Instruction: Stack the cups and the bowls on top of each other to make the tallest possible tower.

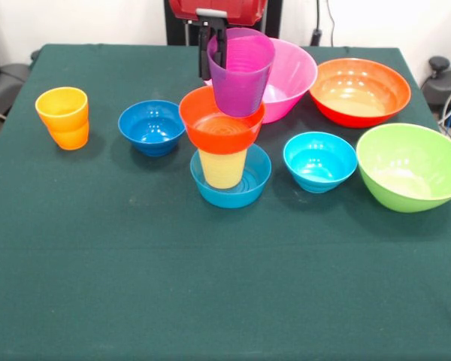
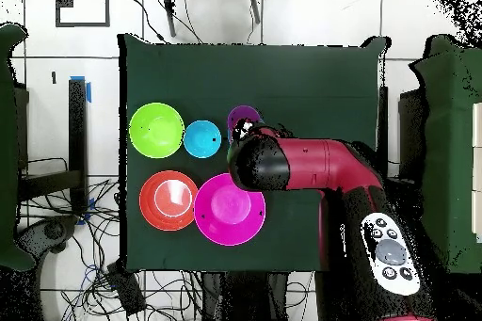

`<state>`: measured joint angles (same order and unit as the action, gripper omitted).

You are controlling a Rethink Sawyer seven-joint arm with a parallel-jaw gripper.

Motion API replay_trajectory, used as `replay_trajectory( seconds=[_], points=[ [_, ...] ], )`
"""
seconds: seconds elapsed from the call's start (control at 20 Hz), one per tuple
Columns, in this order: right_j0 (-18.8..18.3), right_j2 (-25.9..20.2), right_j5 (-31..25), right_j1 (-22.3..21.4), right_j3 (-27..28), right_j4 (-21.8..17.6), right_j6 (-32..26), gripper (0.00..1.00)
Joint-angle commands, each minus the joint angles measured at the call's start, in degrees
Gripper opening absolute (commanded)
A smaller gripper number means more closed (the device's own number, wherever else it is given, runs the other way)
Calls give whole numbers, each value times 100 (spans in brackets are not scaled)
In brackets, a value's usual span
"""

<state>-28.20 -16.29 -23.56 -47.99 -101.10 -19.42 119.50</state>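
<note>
The counter [image 1: 98, 278] is covered in dark green cloth, and its near half is bare.

Nearest of the pieces is the tower [image 1: 229, 128], at centre. Its base is a mid-blue small bowl [image 1: 231, 189] standing on the cloth. A pale yellow cup [image 1: 222, 168] stands upright in that bowl. An orange-red small bowl [image 1: 220, 126] sits on the yellow cup, mouth up. A purple cup [image 1: 240, 71] is held over the orange-red bowl, mouth up and leaning slightly.

In the front view, a lime green large bowl [image 1: 410, 167] sits at the right, level with the tower's base. A cyan small bowl [image 1: 319, 161] sits between it and the tower, apart from the tower but right by the lime green bowl.

Left of the tower stands a dark blue small bowl [image 1: 152, 127], and further left an orange cup [image 1: 63, 118], well apart from the rest.

Beyond the tower, a pink large bowl [image 1: 295, 75] sits just behind the purple cup. An orange-red large bowl [image 1: 359, 91] lies to its right.

The claw [image 1: 221, 47] comes down at the purple cup's far-left rim. One dark finger [image 1: 222, 51] shows through the translucent wall inside the cup, with another part outside the rim. The claw appears to pinch the rim of the purple cup.

In the overhead view the arm [image 2: 311, 167] covers most of the tower; only part of the purple cup shows.
</note>
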Motion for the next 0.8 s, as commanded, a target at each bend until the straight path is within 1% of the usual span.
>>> replay_trajectory(
  seconds=[0.05,0.15,0.4,0.6,0.8],
  points=[
    [2,-207,-44,-106,93,-742,-764,0],
    [18,-170,-26,-120,121,-844,-795,0],
    [-87,-303,-64,-76,99,-869,-726,0],
    [-106,-340,46,-41,85,-933,-617,0],
    [-95,-360,-39,-33,139,-934,-606,0]
  ],
)
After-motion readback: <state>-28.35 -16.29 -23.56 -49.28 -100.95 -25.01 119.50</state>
